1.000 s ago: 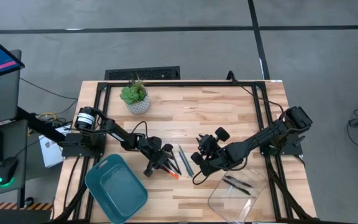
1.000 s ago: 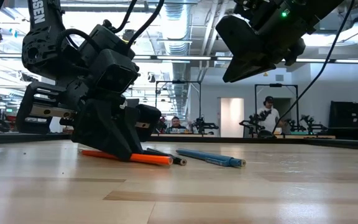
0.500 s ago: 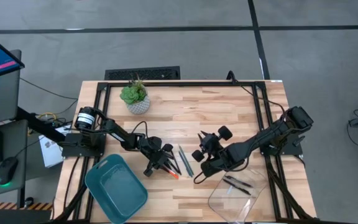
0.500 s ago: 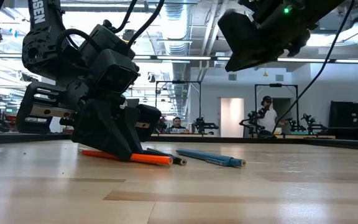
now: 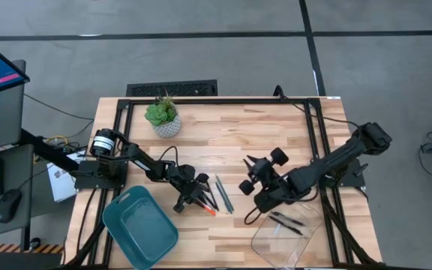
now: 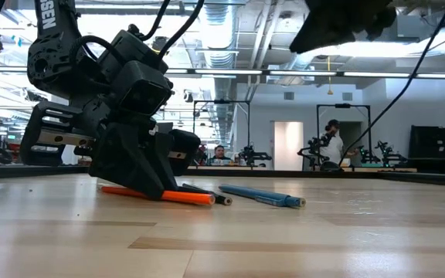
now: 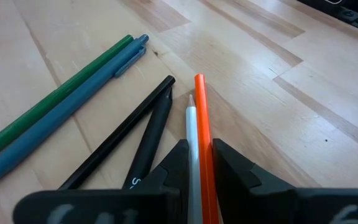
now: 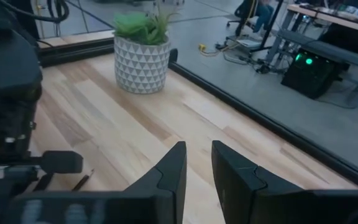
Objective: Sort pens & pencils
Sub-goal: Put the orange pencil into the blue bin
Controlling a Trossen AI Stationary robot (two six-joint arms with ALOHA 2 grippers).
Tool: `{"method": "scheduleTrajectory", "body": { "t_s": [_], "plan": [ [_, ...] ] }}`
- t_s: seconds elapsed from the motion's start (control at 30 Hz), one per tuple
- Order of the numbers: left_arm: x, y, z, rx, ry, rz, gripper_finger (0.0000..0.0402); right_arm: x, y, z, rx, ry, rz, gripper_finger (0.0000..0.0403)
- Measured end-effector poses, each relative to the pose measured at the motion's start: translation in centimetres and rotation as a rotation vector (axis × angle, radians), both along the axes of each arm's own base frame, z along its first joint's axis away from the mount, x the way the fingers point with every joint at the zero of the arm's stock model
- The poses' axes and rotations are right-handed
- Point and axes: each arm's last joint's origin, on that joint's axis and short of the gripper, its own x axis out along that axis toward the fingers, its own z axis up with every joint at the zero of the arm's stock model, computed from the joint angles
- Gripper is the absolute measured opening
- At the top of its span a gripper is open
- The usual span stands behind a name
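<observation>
My left gripper [image 7: 199, 149] is down on the table at mid-left [image 5: 192, 195], shut on the orange-red pencil [image 7: 202, 118] and a pale stick [image 7: 192, 134] beside it. Next to them on the wood lie two black pens [image 7: 135, 134], a teal-blue pen [image 7: 61, 121] and a green pencil [image 7: 55, 99]. My right gripper [image 8: 197, 168] hangs high over the table right of centre [image 5: 257, 174], slightly open, with nothing between its fingers. A clear tray [image 5: 287, 229] at the near right has two black pens in it. My left gripper pinches the orange-red pencil [image 7: 205, 165] and the pale stick [image 7: 193, 165] side by side between its two fingers. The fingers slant down from the table's left and lie along the sticks, which run out forward between them. The pencil rests flat on the table [image 6: 184, 197].
A teal bin [image 5: 139, 225] sits at the near left, close to my left arm. A potted plant [image 5: 162, 116] stands at the far left. A black frame [image 5: 223, 99] runs round the table's edge. Bare wood lies in the far middle.
My right gripper has risen and drawn back toward the table's right edge; in the low view it has climbed nearly out of the picture's top. The sticks lie as before.
</observation>
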Motion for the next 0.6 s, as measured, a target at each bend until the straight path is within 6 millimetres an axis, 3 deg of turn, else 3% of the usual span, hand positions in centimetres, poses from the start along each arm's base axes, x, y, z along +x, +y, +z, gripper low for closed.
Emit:
{"method": "scheduleTrajectory", "body": {
  "t_s": [0.6],
  "plan": [
    [-0.9,0.4,3.6,0.079,0.006,0.047,0.0009,-0.5,0.2,0.2,0.009,0.034,0.031,0.0098]
  ]
}}
